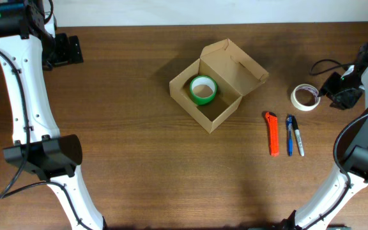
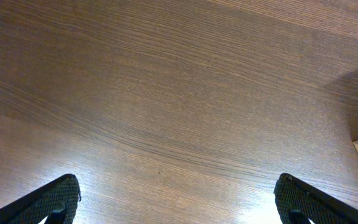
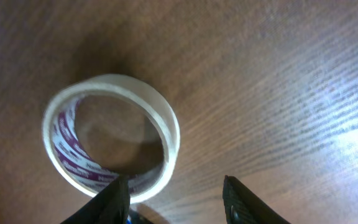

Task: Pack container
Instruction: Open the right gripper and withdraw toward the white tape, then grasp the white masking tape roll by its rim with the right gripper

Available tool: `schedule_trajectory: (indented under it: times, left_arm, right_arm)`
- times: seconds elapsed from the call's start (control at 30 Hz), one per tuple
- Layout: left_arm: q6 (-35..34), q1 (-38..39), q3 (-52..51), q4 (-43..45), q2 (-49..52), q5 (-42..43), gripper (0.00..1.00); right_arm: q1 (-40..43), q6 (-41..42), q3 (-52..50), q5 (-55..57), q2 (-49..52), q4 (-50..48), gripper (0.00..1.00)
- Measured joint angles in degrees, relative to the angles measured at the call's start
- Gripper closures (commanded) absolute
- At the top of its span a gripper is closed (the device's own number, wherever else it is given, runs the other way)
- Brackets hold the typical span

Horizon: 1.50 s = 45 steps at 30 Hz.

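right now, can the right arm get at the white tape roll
Probably yes: the right gripper hangs right by the white tape roll, jaws apart, and nothing stands between them.

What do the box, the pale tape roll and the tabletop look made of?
Container: matte tan cardboard, with folded creases and a flap lid. Tape roll: glossy pale plastic film wound on a purple-printed core, likely card. Table: dark wood or wood-look laminate; grain shows, with soft glare.

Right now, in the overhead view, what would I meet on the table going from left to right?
box → orange cutter → white tape roll
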<state>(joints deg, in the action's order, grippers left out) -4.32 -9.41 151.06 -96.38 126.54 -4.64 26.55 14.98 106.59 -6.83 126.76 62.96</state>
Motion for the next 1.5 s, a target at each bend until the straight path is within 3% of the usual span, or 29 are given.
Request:
schedule_trajectory:
  times: [0.47,0.57,1.0,1.07,1.13,1.5]
  left_arm:
    - [0.0,0.0,0.0,0.0,0.0,0.0,0.0]
    - [0.0,0.0,0.0,0.02,0.0,0.0,0.0]
    - [0.0,0.0,0.0,0.0,0.0,0.0,0.0]
    - [-0.02,0.0,0.0,0.02,0.0,-0.02,0.0]
    - [-0.02,0.0,0.0,0.02,0.0,0.0,0.0]
    - [-0.02,0.0,0.0,0.0,0.0,0.0,0.0]
  right_arm:
    - [-0.35,0.94,0.0,-0.17,5.42,-0.44,0.55]
    - [-0.35,1.14,0.0,-0.15,5.42,-0.42,0.63]
    - [-0.39,1.38,-0.63,2.4,5.42,1.05,0.69]
    - [-0.39,1.31,-0.68,2.71,5.42,1.42,0.78]
    - [-0.39,1.22,-0.7,3.1,5.42,1.73,0.96]
    - [-0.7,-1.44,-0.59,1.14,5.35,5.55,0.96]
